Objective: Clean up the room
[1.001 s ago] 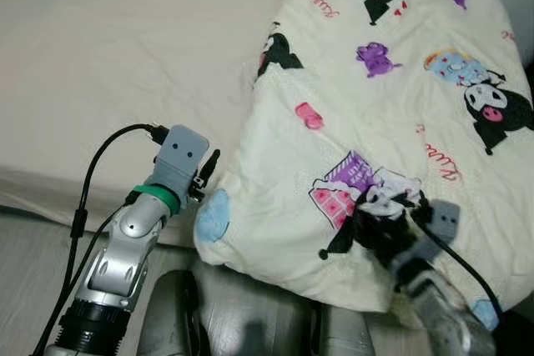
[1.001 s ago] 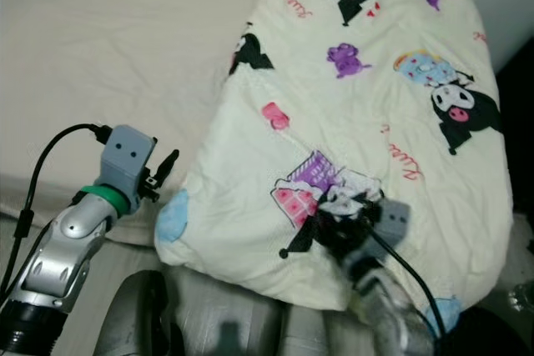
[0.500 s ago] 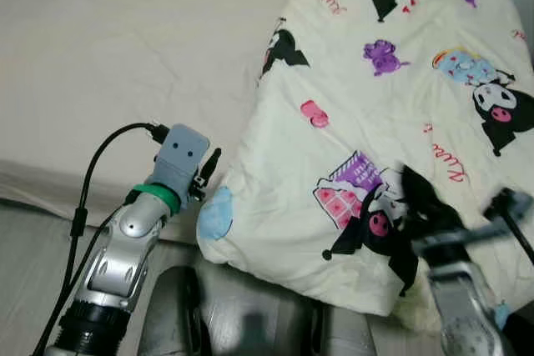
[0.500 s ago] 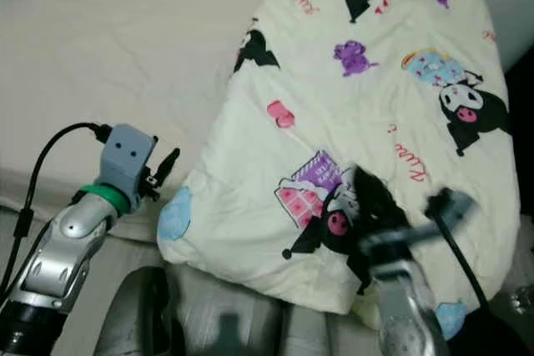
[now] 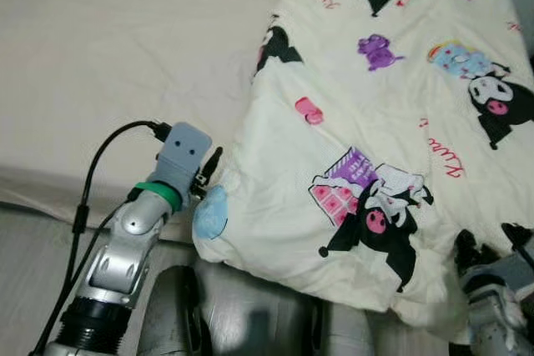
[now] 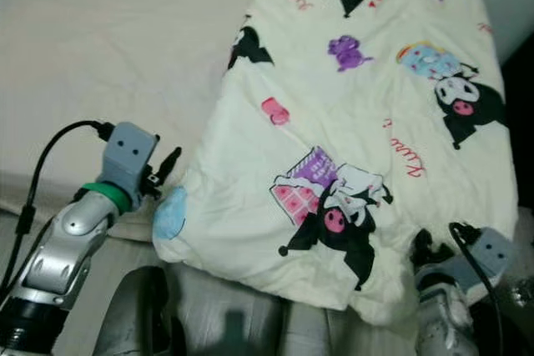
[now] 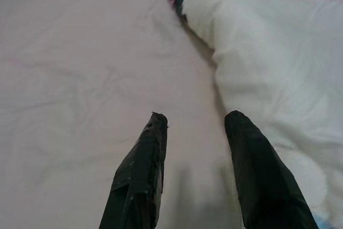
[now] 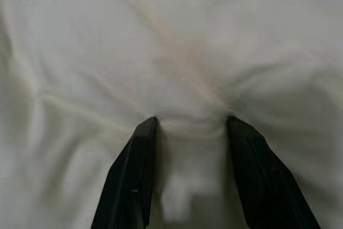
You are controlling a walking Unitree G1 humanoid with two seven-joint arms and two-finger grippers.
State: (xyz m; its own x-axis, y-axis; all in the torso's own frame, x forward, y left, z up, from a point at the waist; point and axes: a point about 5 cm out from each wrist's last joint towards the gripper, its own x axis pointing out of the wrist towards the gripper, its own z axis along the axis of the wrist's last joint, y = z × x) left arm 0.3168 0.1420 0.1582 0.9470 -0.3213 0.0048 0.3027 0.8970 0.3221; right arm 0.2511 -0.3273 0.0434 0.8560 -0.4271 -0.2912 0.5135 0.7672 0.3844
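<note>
Left eye view: a cream quilt [image 5: 392,122] printed with cartoon characters lies heaped over the right half of the bed [image 5: 108,64], and its lower edge spills past the bed's front edge toward the floor [image 5: 25,264]. The quilt's left border runs diagonally from the top of the bed down to a blue-patched corner [image 5: 210,213] that sits at the bed's edge. To the left of that border the pale sheet is bare and wrinkled, a wide stretch of open mattress.

The left gripper [image 7: 195,127] hovers just over the sheet beside the quilt's left border, near the blue corner; its two black fingers are spread apart with nothing between them, the right-hand one close to the quilt's side.

The right gripper [image 8: 190,124] is low at the quilt's overhanging bottom edge, near the right corner. Its fingers [image 8: 136,175] are parted and pressed into the cream cloth, with a fold of fabric bunched between them.
</note>
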